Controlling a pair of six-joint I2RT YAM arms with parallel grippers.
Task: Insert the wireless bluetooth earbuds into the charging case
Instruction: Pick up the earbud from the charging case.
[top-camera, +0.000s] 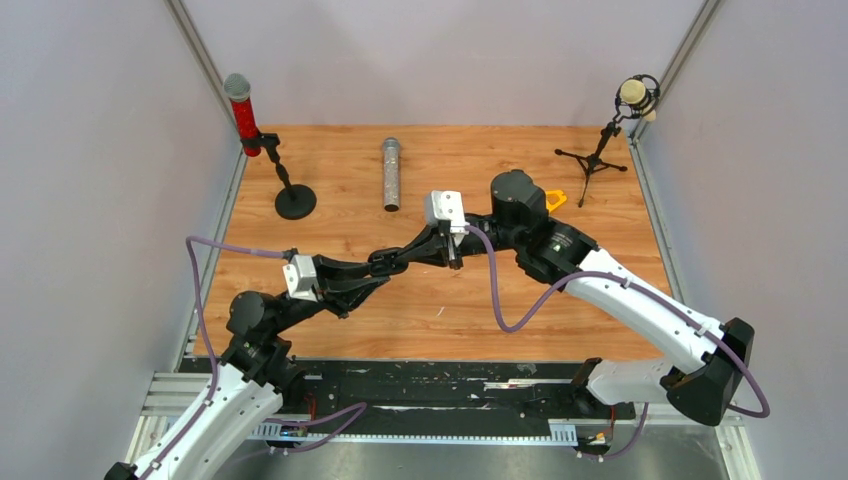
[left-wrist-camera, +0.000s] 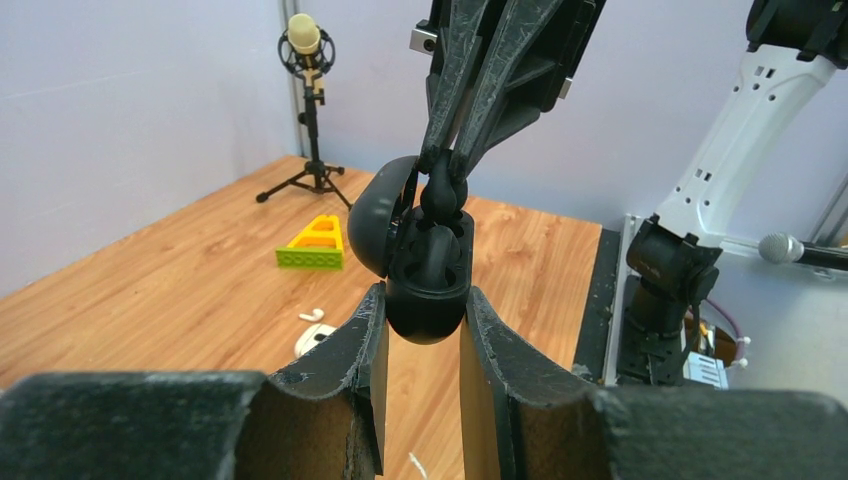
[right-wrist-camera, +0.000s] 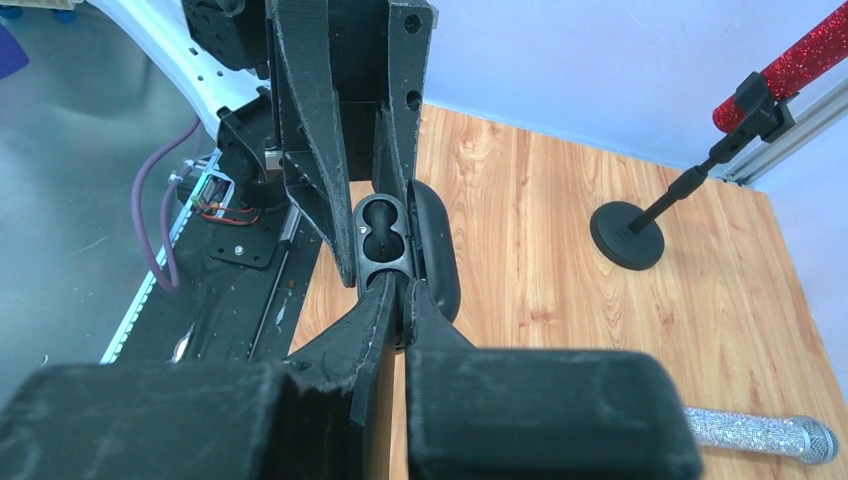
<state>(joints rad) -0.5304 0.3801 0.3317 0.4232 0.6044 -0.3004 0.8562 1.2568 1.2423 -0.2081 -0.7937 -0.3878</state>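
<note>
Left gripper (left-wrist-camera: 423, 293): jaws clamped on sides of black charging case (left-wrist-camera: 430, 312), lid open, held above middle of tabletop (left-wrist-camera: 150, 300). Right gripper (left-wrist-camera: 446, 158): jaws pinched on black earbud (left-wrist-camera: 440, 195), touching case's open top. White earbud (left-wrist-camera: 313, 314) lies on tabletop toward far right corner, near yellow-green block (left-wrist-camera: 318, 243).

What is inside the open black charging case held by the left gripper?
A rounded black earbud, pinched by the right gripper, sits at the mouth of one well of the black charging case. The other well is too dark to judge.
</note>
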